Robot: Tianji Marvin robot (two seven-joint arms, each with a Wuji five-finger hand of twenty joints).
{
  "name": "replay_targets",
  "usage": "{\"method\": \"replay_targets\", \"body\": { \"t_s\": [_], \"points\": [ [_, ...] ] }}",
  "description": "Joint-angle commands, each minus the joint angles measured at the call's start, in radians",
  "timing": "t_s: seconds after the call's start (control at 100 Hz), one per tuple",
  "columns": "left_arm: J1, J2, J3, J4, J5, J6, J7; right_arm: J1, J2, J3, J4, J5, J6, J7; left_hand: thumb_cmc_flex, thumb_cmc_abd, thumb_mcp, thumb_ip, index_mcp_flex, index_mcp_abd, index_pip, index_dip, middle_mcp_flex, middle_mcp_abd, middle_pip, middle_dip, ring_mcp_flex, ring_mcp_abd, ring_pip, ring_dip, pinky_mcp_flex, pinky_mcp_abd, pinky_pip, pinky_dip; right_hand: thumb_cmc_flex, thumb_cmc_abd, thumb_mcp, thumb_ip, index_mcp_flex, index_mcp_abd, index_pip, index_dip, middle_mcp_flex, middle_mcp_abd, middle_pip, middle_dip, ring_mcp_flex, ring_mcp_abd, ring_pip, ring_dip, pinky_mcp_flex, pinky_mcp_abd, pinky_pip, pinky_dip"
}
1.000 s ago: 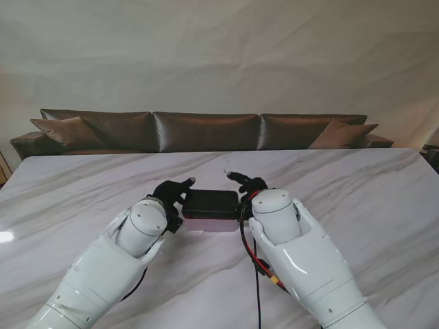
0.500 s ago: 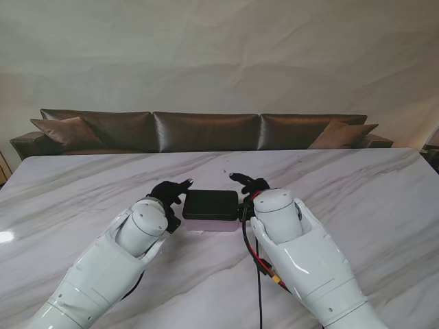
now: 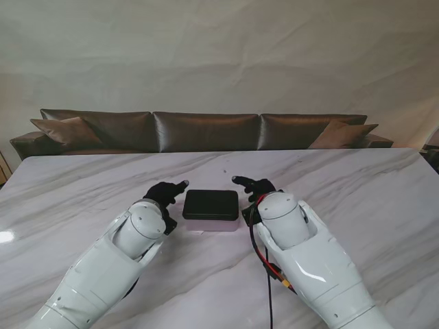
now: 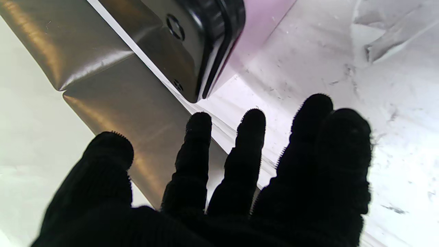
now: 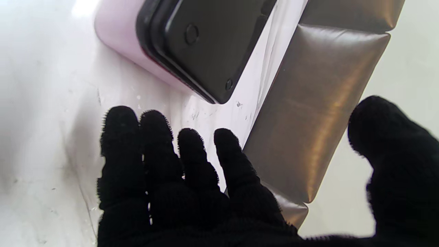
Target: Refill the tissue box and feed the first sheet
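Box (image 3: 210, 209) sitting on table (image 3: 357, 185), between the two hands, black lid up, pink body under it. Left hand (image 3: 164, 194) hovering just beside the box's left end, not touching; black-gloved fingers (image 4: 252, 151) spreading apart, thumb held wide, holding nothing. Right hand (image 3: 255, 186) hanging just off the box's right end, also clear of it; fingers (image 5: 192, 154) lying close together, thumb (image 5: 387, 147) stretching well away, palm empty. Sofa (image 3: 206, 130) standing beyond the table's far edge, past both hands.
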Motion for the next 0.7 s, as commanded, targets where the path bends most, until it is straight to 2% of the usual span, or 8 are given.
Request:
{"method": "replay_targets", "body": {
  "t_s": [0.0, 0.15, 0.23, 0.3, 0.4, 0.48, 0.6, 0.69],
  "points": [
    [0.022, 0.011, -0.011, -0.038, 0.018, 0.003, -0.012, -0.006, 0.016, -0.003, 0.001, -0.012, -0.014, 0.022, -0.026, 0.015, -0.043, 0.015, -0.033, -0.033, -0.018, 0.017, -0.047, -0.023, -0.027, -0.009, -0.033, 0.047, -0.006, 0.014, 0.015, -0.004, -0.323, 0.015, -0.049, -0.051, 0.030, 0.003, -0.039, -0.066, 0.041, 0.018, 0.028, -0.067, -0.018, -0.021, -0.007, -0.038, -0.002, 0.003, -0.015, -0.051, 0.025, 0.027],
    [0.060, 0.042, -0.043, -0.063, 0.087, -0.073, -0.034, 0.000, 0.039, -0.013, 0.023, -0.066, -0.058, 0.059, -0.067, -0.018, -0.046, 0.031, -0.072, 0.038, -0.037, 0.017, -0.077, -0.062, -0.031, -0.011, -0.090, -0.022, -0.070, -0.011, -0.031, -0.023, -0.339, 0.018, -0.078, -0.068, 0.048, -0.013, -0.050, -0.107, 0.079, 0.026, 0.043, -0.112, -0.017, -0.019, -0.002, -0.055, 0.007, 0.008, -0.029, -0.077, 0.041, 0.050],
    [0.088, 0.060, -0.068, -0.083, 0.120, -0.114, -0.053, 0.004, 0.046, -0.013, 0.043, -0.074, -0.099, 0.066, -0.083, -0.044, -0.040, 0.040, -0.077, 0.065, -0.032, 0.019, -0.097, -0.085, -0.039, -0.015, -0.136, -0.076, -0.129, -0.034, -0.109, -0.015, -0.387, 0.019, -0.081, -0.067, 0.053, -0.022, -0.057, -0.117, 0.109, 0.029, 0.051, -0.120, -0.007, -0.013, 0.004, -0.061, 0.025, 0.017, -0.026, -0.080, 0.049, 0.073],
    [0.107, 0.077, -0.092, -0.095, 0.132, -0.138, -0.093, 0.008, 0.048, -0.013, 0.065, -0.074, -0.140, 0.063, -0.093, -0.057, -0.040, 0.041, -0.086, 0.078, -0.032, 0.018, -0.122, -0.097, -0.047, -0.019, -0.180, -0.090, -0.165, -0.047, -0.177, -0.006, -0.422, 0.022, -0.082, -0.067, 0.053, -0.025, -0.056, -0.125, 0.127, 0.029, 0.061, -0.129, 0.003, -0.008, 0.019, -0.058, 0.039, 0.022, -0.016, -0.075, 0.064, 0.091],
    [0.122, 0.104, -0.122, -0.078, 0.146, -0.227, -0.169, 0.020, 0.050, -0.020, 0.105, -0.079, -0.204, 0.057, -0.090, -0.072, -0.035, 0.038, -0.132, 0.066, -0.039, 0.016, -0.204, -0.151, -0.068, -0.031, -0.316, -0.154, -0.253, -0.072, -0.390, -0.029, -0.539, 0.046, -0.085, -0.065, 0.055, -0.027, -0.057, -0.140, 0.146, 0.024, 0.069, -0.143, 0.009, -0.006, 0.024, -0.052, 0.052, 0.034, -0.007, -0.060, 0.089, 0.126],
    [0.130, 0.124, -0.137, -0.053, 0.163, -0.314, -0.220, 0.035, 0.051, -0.030, 0.146, -0.089, -0.264, 0.056, -0.097, -0.081, -0.043, 0.034, -0.191, 0.053, -0.058, 0.014, -0.282, -0.192, -0.087, -0.037, -0.431, -0.194, -0.304, -0.074, -0.529, -0.080, -0.607, 0.036, -0.092, -0.061, 0.057, -0.025, -0.060, -0.148, 0.162, 0.020, 0.073, -0.151, 0.013, -0.004, 0.030, -0.061, 0.057, 0.047, 0.004, -0.069, 0.100, 0.155],
    [0.138, 0.132, -0.143, -0.009, 0.183, -0.418, -0.223, 0.055, 0.045, -0.039, 0.202, -0.073, -0.329, 0.049, -0.102, -0.116, -0.048, 0.035, -0.222, 0.047, -0.063, 0.020, -0.332, -0.215, -0.081, -0.036, -0.497, -0.212, -0.342, -0.056, -0.610, -0.110, -0.655, 0.030, -0.102, -0.052, 0.059, -0.025, -0.065, -0.152, 0.171, 0.017, 0.067, -0.154, 0.010, -0.005, 0.020, -0.067, 0.050, 0.049, 0.007, -0.074, 0.105, 0.171],
    [0.144, 0.133, -0.136, 0.012, 0.221, -0.462, -0.195, 0.066, 0.043, -0.043, 0.230, -0.047, -0.358, 0.056, -0.099, -0.143, -0.053, 0.032, -0.229, 0.046, -0.064, 0.021, -0.343, -0.222, -0.075, -0.035, -0.512, -0.220, -0.353, -0.049, -0.638, -0.117, -0.682, 0.027, -0.101, -0.052, 0.059, -0.025, -0.073, -0.153, 0.175, 0.014, 0.058, -0.155, 0.006, -0.006, 0.002, -0.069, 0.041, 0.050, -0.004, -0.075, 0.100, 0.178]
  ]
}}
